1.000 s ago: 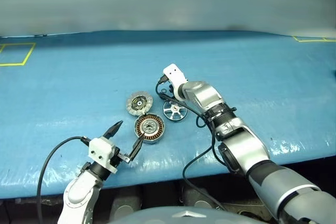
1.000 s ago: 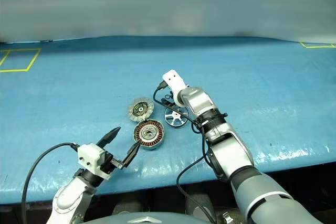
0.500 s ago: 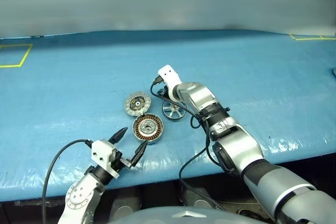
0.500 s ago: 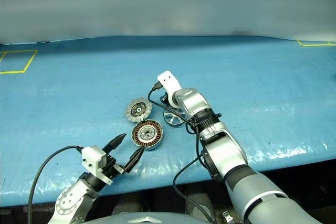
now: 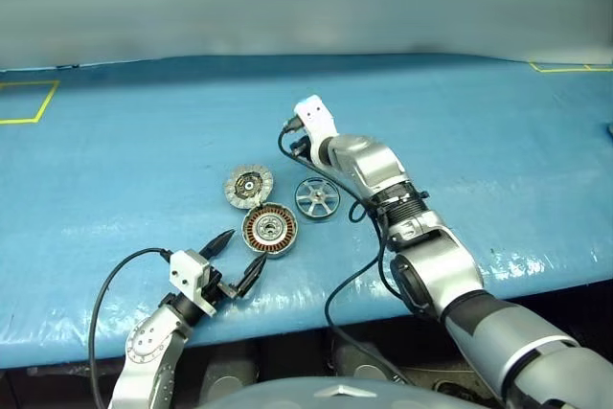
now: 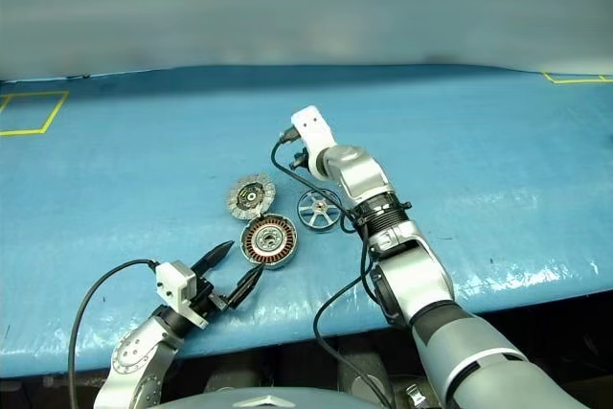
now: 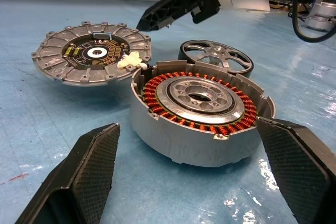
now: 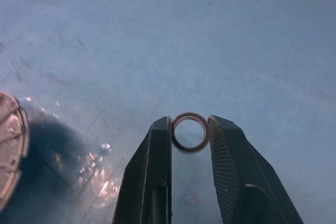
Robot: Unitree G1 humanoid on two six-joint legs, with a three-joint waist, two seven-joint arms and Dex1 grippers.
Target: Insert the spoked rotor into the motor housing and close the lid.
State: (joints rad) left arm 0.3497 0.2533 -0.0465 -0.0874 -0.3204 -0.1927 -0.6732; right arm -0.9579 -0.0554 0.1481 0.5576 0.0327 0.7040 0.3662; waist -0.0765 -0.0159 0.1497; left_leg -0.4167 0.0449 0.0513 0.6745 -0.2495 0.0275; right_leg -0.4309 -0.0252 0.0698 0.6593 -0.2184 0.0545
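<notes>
The right gripper (image 8: 189, 129), pinching a small metal ring (image 8: 189, 131), should carry it gently over the motor housing (image 5: 269, 230), while the left gripper (image 5: 237, 259) waits wide open.

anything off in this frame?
Yes: the right tool is pinching a small metal ring above the blue table, not the spoked rotor, which lies flat beside the motor housing.

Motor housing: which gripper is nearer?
Left. The left gripper sits open just in front of the motor housing; the right gripper, pinching a small ring, is beyond it.
</notes>
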